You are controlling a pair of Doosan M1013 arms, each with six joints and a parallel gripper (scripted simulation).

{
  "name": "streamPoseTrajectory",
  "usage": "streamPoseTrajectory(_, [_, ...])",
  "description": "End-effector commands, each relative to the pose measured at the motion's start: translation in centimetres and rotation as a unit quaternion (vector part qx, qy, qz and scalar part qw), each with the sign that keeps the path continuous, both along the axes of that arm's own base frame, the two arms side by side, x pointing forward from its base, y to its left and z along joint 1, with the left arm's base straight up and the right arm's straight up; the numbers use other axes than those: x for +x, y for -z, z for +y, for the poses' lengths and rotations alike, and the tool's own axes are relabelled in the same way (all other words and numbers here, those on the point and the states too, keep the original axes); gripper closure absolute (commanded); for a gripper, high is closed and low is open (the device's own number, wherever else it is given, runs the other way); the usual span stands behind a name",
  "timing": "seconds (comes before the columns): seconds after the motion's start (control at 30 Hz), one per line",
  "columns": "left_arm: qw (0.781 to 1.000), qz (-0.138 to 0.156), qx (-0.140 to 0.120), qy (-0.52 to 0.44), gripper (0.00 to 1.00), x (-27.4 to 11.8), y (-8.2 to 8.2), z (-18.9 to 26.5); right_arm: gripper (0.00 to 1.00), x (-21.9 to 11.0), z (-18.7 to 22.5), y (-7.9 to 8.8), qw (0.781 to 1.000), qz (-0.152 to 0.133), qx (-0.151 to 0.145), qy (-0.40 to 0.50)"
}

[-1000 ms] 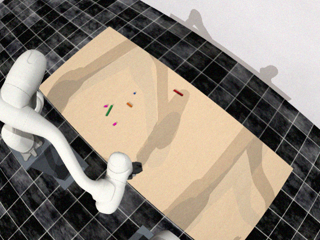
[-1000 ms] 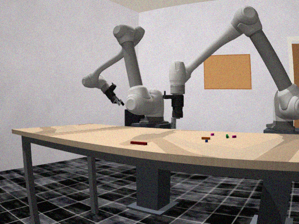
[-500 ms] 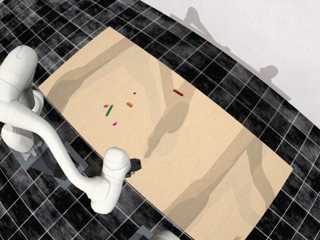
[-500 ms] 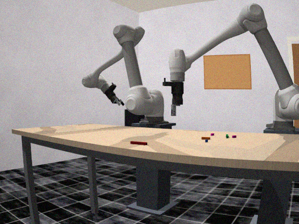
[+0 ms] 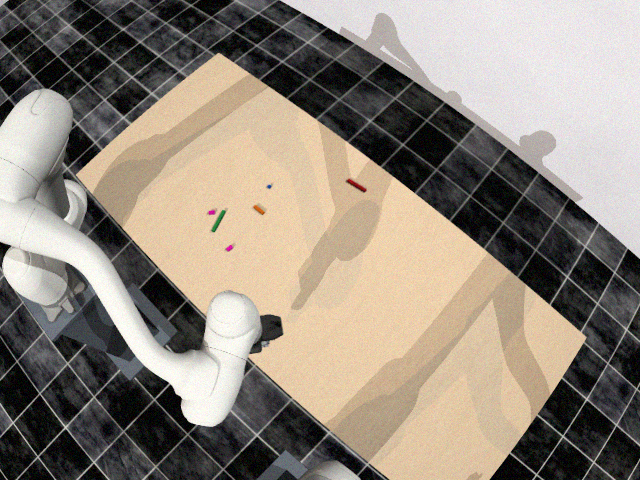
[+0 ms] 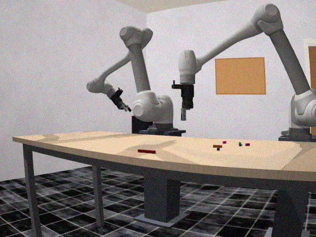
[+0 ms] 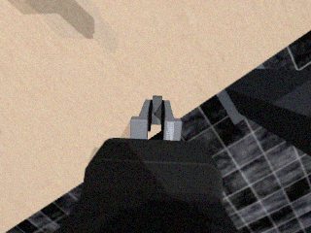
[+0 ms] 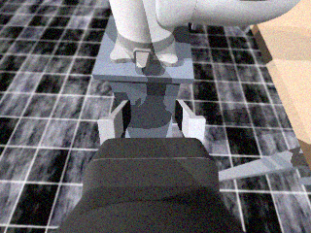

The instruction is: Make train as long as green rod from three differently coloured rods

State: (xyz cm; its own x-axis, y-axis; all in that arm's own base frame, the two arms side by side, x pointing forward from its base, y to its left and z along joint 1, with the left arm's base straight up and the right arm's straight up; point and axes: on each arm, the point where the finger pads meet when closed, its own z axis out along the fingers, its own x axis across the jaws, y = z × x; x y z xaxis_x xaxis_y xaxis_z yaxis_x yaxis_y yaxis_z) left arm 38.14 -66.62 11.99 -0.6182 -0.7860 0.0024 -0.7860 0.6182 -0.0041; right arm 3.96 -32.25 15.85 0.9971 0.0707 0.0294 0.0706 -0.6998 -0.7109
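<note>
Since blue point(image 5: 269, 186) point(image 6: 218, 149) and orange point(image 5: 258, 209) point(image 6: 217, 146) needed grey, the left tool point(image 5: 265, 343) point(image 6: 183, 118) point(image 7: 156, 109), barely open, gripped the grey rod point(image 7: 156, 104); the right tool point(image 6: 128, 109) point(image 8: 153, 109) gaped empty.

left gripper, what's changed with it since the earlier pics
The left gripper has risen higher above the table. It is shut on the grey rod; the earlier views don't show when it took hold. The right gripper and the rods lying on the table look unmoved.
</note>
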Motion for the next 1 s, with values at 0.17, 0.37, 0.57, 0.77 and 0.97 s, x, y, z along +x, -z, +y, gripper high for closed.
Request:
streamPoseTrajectory(0.17, [0.998,0.002,0.003,0.055,0.76,7.2,-0.1,3.1,0.0,0.2,0.0,0.0,1.0,-0.004,-0.003,0.004])
streamPoseTrajectory(0.37, [0.996,0.002,0.002,0.086,0.76,10.9,-0.1,5.1,0.0,0.2,0.0,0.0,1.0,-0.004,-0.003,0.004])
streamPoseTrajectory(0.57, [0.993,0.002,0.002,0.12,0.76,15.0,-0.1,7.6,0.0,0.2,0.0,0.0,1.0,-0.004,-0.003,0.004])
streamPoseTrajectory(0.77, [0.989,0.002,0.002,0.147,0.76,18.2,-0.1,9.9,0.0,0.2,0.0,0.0,1.0,-0.004,-0.003,0.004])
streamPoseTrajectory(0.97, [0.983,0.002,0.002,0.183,0.76,22.1,-0.2,13.2,0.0,0.2,0.0,0.0,1.0,-0.004,-0.003,0.004])
